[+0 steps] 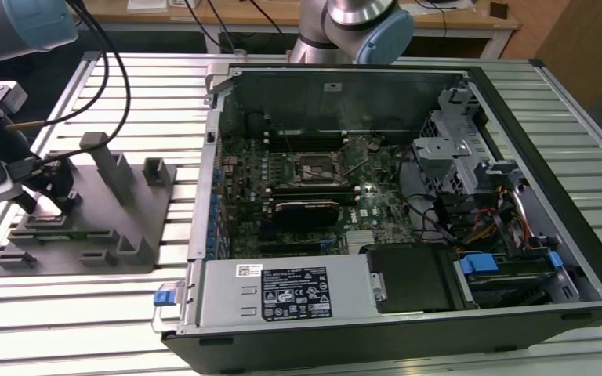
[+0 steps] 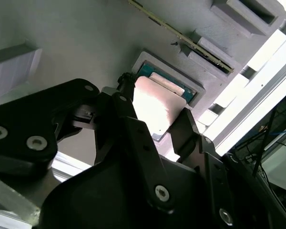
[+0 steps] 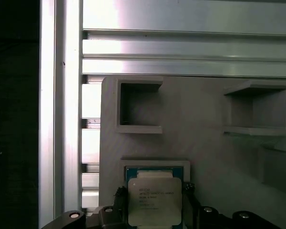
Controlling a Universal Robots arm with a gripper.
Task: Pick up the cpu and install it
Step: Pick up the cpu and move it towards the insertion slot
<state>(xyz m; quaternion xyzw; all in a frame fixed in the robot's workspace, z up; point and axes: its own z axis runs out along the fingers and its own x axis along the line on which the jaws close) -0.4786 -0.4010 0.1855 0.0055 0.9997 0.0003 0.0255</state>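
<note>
Cpu (image 3: 155, 200) was cut off at its near edge in the first wrist view, and the gripper's black body hid its lower corners in both wrist views. Could not tell whether it sat in the tray (image 1: 92, 235) recess or just above it. Gripper (image 1: 56, 200) stood at tray's left edge, at the exterior view's left, well apart from the case (image 1: 554, 149). Fingers (image 2: 127, 107) were clamped on two opposite cpu edges, recess rim close around. Slatted table (image 1: 92, 313) lay around tray. Cpu was a thin square with a pale silvery top and a green strip along one edge.

Slatted aluminium worktable (image 1: 92, 313) at six o'clock, pale wooden desk (image 1: 469, 21) at twelve, wooden cabinet (image 1: 583, 39) at two, even indoor light
</note>
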